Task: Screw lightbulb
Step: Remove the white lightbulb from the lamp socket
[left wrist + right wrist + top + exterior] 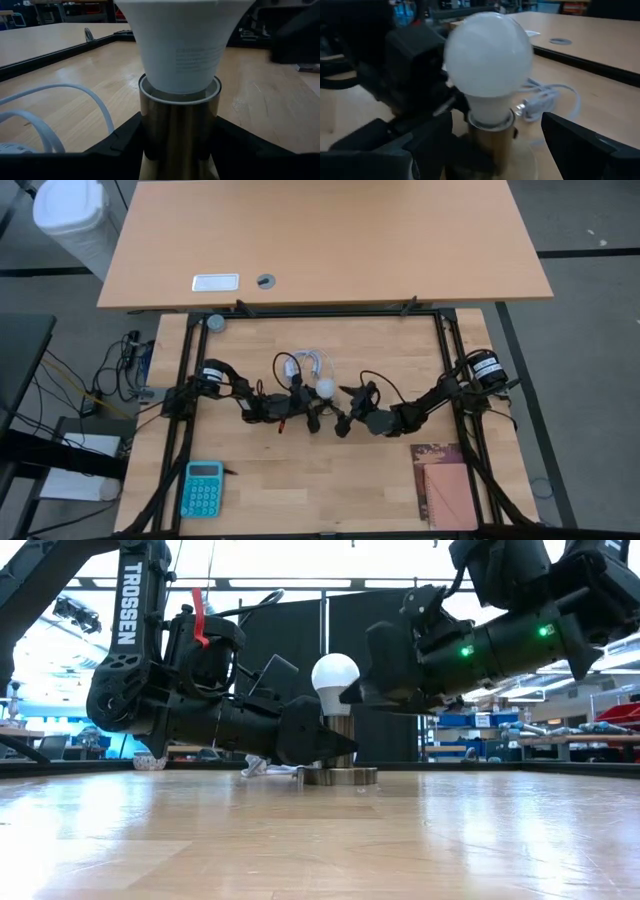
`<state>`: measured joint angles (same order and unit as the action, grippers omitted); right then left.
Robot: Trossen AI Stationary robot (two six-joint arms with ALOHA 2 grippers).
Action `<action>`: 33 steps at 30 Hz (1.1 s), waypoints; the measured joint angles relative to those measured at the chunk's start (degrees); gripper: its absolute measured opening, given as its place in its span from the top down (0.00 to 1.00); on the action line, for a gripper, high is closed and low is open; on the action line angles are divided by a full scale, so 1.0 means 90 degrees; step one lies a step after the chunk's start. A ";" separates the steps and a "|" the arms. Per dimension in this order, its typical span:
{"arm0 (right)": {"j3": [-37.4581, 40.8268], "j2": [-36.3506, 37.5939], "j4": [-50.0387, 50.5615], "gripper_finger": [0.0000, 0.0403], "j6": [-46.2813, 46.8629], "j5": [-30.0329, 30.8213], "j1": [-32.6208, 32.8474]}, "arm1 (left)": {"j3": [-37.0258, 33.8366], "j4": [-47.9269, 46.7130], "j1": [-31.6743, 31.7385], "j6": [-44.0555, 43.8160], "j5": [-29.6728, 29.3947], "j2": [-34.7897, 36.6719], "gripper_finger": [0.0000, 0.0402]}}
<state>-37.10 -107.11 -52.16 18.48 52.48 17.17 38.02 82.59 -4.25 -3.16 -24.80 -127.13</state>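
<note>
White lightbulb (335,673) stood upright in the brass socket (179,135). I saw my left gripper (322,737) clamped on that socket, while my right gripper (495,145) stood open around the bulb, not touching it.

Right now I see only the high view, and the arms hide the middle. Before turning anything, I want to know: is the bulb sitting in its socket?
Observer: Yes. The lightbulb stands upright in the brass socket; no thread shows above the rim.
Operator: Is anything steadying the socket?
Observer: The left claw clamps it, one finger on each side.
Operator: And the right claw?
Observer: The right claw is open, its fingers flanking the globe with gaps on both sides.
</note>
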 joint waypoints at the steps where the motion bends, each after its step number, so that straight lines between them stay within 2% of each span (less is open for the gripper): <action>1: 0.0000 0.0000 -0.0092 0.24 -0.0097 -0.0066 -0.0011 | 0.0000 0.0000 0.0000 0.0000 0.0002 0.0000 0.52; 11: -0.0057 -0.0006 -0.0417 0.24 -0.0418 -0.0596 -0.0382 | 0.0000 0.0012 0.0000 -0.0002 0.0000 0.0000 0.52; 17: -0.0131 -0.0061 -0.0346 0.24 -0.0464 -0.0566 -0.0460 | 0.0000 0.0010 0.0000 -0.0002 0.0000 0.0000 0.52; 29: -0.0129 -0.0058 0.0355 0.24 -0.0415 0.0354 -0.0194 | 0.0000 -0.0015 0.0002 0.0000 -0.0002 0.0002 0.52; 33: -0.0129 -0.0051 0.0375 0.24 -0.0394 0.1220 -0.0070 | 0.0000 -0.0019 0.0005 0.0004 -0.0021 0.0002 0.52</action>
<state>-38.26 -107.57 -48.79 14.94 63.46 16.54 38.02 82.41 -4.21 -3.13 -24.99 -127.11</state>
